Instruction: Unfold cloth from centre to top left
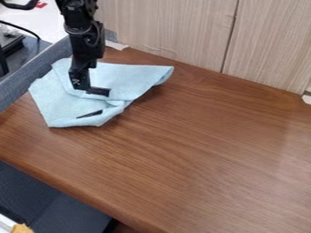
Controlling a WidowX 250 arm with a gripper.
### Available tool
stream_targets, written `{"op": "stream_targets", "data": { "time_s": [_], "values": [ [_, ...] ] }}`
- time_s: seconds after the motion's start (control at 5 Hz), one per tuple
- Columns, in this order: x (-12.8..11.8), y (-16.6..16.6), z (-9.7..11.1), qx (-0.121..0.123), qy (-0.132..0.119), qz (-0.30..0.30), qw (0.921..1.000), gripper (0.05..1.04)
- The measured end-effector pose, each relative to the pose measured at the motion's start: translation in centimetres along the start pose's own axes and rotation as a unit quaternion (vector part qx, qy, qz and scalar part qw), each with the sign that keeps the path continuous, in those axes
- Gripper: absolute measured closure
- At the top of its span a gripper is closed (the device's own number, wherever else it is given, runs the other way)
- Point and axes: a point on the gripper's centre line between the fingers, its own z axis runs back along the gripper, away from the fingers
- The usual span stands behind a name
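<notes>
My black gripper [96, 91] hangs down over the light blue cloth [121, 77] at the upper left of the table, its lower end against the cloth's folded upper layer. The cloth lies crumpled, with one corner stretching right and slightly raised off the wood. Its lower left part [53, 107] spreads flatter toward the table's left side. A small dark sliver shows in a fold just below the gripper; I cannot tell what it is. Cloth layers hide what lies beneath them.
The brown wooden table [200, 150] extends right and toward the front. A pale wood-grain panel [176, 32] stands along its back edge, and a grey padded border [27, 75] runs along the left. White tape [117, 45] sits at the back edge behind the cloth.
</notes>
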Motion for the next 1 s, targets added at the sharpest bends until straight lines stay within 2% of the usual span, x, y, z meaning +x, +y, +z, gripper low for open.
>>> {"op": "stream_targets", "data": {
  "time_s": [0.2, 0.6, 0.8, 1.0],
  "values": [
    [0.3, -0.5, -1.2, -0.015, 0.019, -0.006, 0.9997, 0.082],
    [0.7, -1.4, -3.0, -0.044, 0.025, -0.011, 0.9986, 0.117],
    [0.7, -1.1, -2.9, -0.041, 0.024, -0.009, 0.9988, 0.39],
    [0.8, -1.2, -3.2, -0.048, 0.024, -0.008, 0.9985, 0.692]
  ]
}}
